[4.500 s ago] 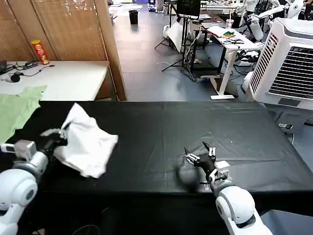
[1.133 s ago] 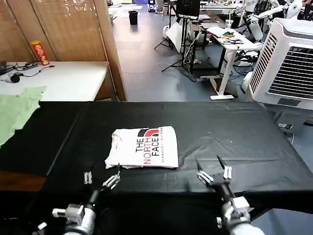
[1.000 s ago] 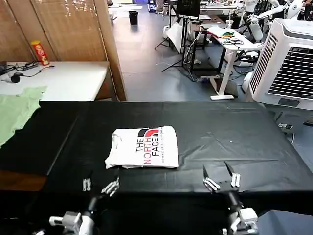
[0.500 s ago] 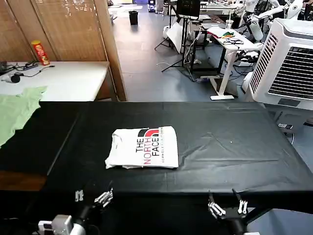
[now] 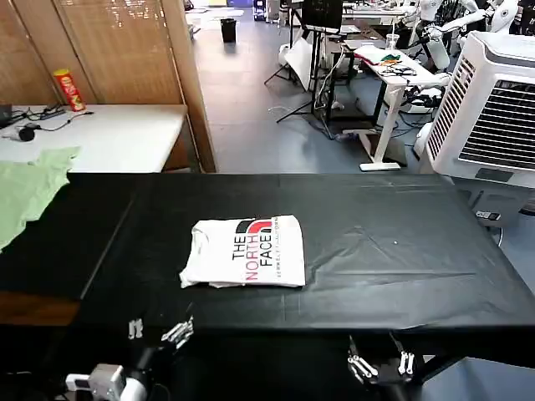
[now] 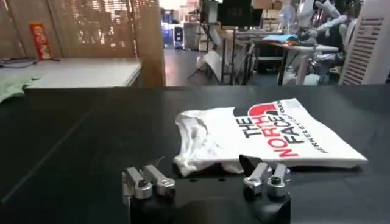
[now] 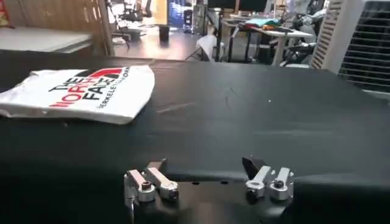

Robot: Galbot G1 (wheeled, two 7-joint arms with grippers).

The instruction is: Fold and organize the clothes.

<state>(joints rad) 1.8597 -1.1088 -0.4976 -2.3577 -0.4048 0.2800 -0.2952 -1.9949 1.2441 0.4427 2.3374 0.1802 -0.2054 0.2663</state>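
The white T-shirt (image 5: 245, 251) lies folded into a neat rectangle on the black table, its "THE NORTH FACE" print facing up; it shows too in the left wrist view (image 6: 274, 131) and the right wrist view (image 7: 85, 90). My left gripper (image 5: 155, 331) hangs open at the table's front edge, near side of the shirt, holding nothing (image 6: 206, 179). My right gripper (image 5: 380, 363) is open as well, low at the front edge and right of the shirt, with nothing between its fingers (image 7: 207, 179).
The black cloth-covered table (image 5: 401, 251) stretches wide around the shirt. A pale green garment (image 5: 29, 188) lies at the far left, beside a white desk (image 5: 109, 134) with a red can (image 5: 67, 88). A large white fan unit (image 5: 493, 109) stands at the right.
The shirt went from a bunched heap in my left gripper to a folded rectangle at mid-table. Both open grippers have since drawn back to the table's front edge and sunk lower.
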